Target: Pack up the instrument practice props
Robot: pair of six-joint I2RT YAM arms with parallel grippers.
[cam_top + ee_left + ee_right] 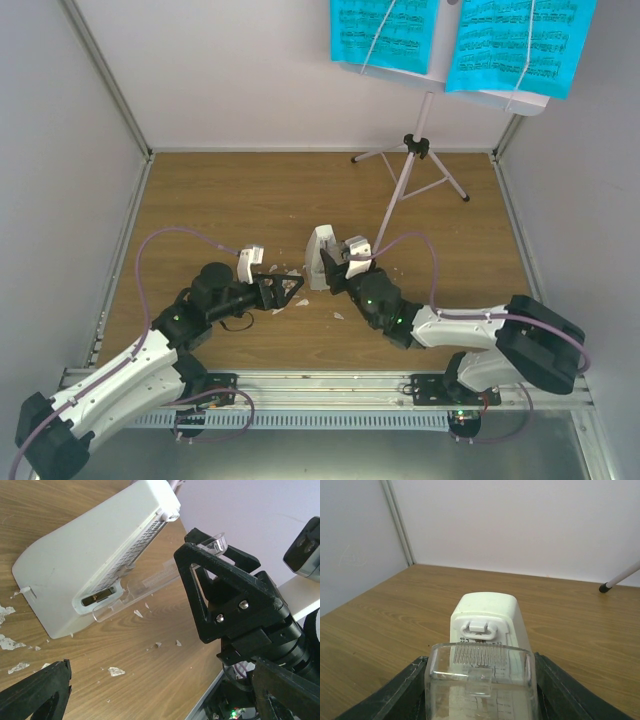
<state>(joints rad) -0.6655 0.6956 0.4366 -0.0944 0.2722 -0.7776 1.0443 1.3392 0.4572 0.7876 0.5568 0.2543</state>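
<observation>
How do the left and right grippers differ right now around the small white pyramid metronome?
The left gripper is wide open and empty; the right gripper is closed on the metronome's clear plastic cover. The left gripper stands off beside the small white pyramid metronome, above scattered white crumbs; the right gripper is up against its front. Both are well above the brown wooden table.

Matt white plastic metronome (75,565), glossy clear plastic cover (480,685), smooth wood-grain table (250,200), cyan paper pages (385,35).
</observation>
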